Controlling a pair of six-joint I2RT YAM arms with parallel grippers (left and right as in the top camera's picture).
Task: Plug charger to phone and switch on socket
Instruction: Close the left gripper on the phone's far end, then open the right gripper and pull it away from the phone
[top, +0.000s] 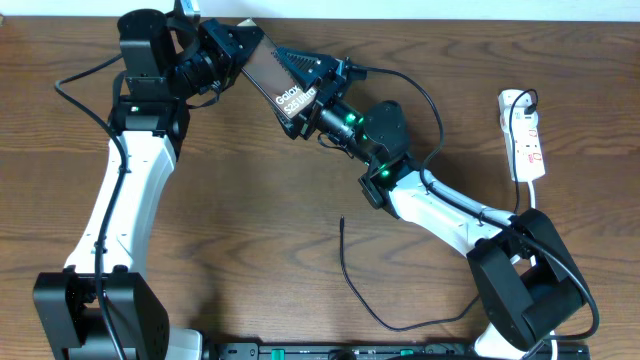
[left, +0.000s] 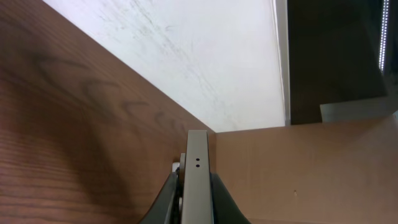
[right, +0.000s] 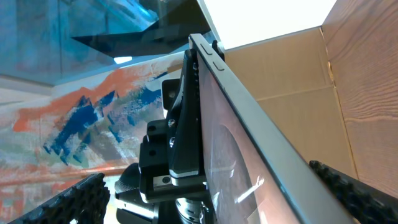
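The phone (top: 270, 72) is held up off the table at the back, its "Galaxy S25" text facing up. My left gripper (top: 238, 48) is shut on its upper end; in the left wrist view the phone's grey edge (left: 198, 177) sits between the jaws (left: 198, 205). My right gripper (top: 302, 98) is open, its fingers (right: 205, 177) spread either side of the phone's lower end (right: 261, 168) without touching it. The charger, a thin black cable (top: 360, 295), lies loose on the table with its plug tip (top: 342, 221) pointing back. The socket, a white power strip (top: 526, 138), lies at the right.
The wooden table (top: 250, 220) spans the view. A black bar (top: 380, 351) runs along the front edge. A white wall (left: 205, 56) stands behind the table, and cardboard walls stand at its sides. A black plug (top: 527, 100) sits in the strip's far end.
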